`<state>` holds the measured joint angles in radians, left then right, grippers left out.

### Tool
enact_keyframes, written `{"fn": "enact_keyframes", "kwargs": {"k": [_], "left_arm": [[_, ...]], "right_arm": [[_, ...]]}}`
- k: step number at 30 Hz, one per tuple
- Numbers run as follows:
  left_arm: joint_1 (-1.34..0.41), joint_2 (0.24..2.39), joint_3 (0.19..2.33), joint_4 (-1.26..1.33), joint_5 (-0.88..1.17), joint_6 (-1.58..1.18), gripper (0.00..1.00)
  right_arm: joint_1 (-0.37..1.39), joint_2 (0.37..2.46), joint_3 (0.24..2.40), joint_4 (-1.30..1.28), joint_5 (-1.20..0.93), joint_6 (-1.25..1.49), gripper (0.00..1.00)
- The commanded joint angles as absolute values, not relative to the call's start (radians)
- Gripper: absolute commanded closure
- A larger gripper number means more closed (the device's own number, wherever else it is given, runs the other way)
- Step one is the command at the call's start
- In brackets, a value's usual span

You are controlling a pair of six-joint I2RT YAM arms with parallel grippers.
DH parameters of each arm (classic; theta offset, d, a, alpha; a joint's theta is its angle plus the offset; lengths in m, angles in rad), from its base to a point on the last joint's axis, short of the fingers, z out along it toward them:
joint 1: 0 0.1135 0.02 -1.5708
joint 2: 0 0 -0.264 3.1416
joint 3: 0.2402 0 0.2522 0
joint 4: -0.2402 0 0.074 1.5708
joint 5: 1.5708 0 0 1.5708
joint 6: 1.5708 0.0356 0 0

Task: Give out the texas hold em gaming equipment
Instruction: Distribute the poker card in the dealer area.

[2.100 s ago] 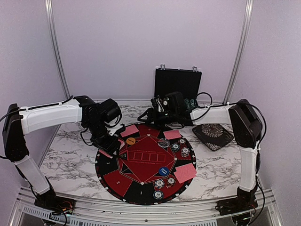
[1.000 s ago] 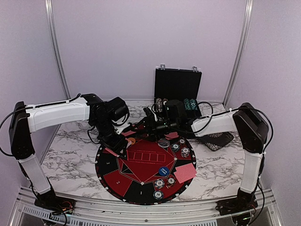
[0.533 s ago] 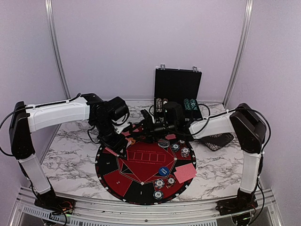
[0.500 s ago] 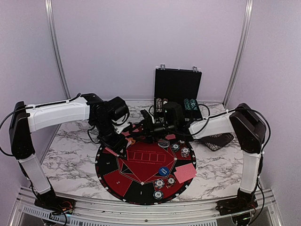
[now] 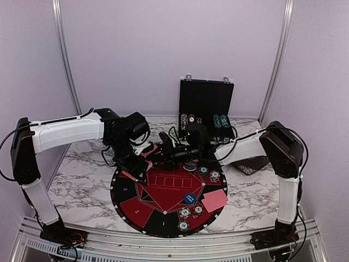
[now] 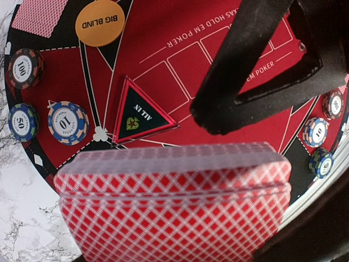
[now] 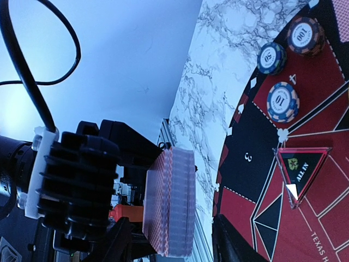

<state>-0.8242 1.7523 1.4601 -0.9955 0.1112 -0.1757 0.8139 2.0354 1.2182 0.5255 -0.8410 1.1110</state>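
Left fingers (image 6: 319, 232) pinch card deck (image 6: 174, 202) | right fingers (image 6: 256, 82) spread close by | chips (image 6: 67, 122), orange disc (image 6: 100, 22) on mat (image 6: 147, 33)

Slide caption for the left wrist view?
Red-backed card deck held over the mat, right jaws just beyond, Big Blind disc and chips behind.

We see a robot lab test cell, plain lilac walls (image 5: 163, 49) on three sides, aluminium posts (image 5: 65, 60) at 11 and 1 o'clock, marble-print tabletop (image 5: 82, 185), metal base rail (image 5: 163, 246) at 6 o'clock, two bolted robot arms (image 5: 65, 134).
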Motion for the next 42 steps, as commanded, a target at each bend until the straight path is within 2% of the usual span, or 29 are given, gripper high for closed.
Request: {"fn": "enact_keyframes", "kwargs": {"k": [1,23,42], "left_arm": [[-0.828,1.763,1.496,-1.005,0.100,-0.171,0.50],[-0.828,1.763,1.496,-1.006,0.102,-0.164,0.50],[-0.828,1.743,1.480,-1.006,0.099,-0.167,0.50]], "right_arm": [[0.834,2.067,1.221,0.607,-0.860,1.160,0.52],[0.850,2.132,1.259,0.591,-0.851,1.167,0.57],[0.807,2.082,1.213,0.552,-0.822,1.132,0.61]]}}
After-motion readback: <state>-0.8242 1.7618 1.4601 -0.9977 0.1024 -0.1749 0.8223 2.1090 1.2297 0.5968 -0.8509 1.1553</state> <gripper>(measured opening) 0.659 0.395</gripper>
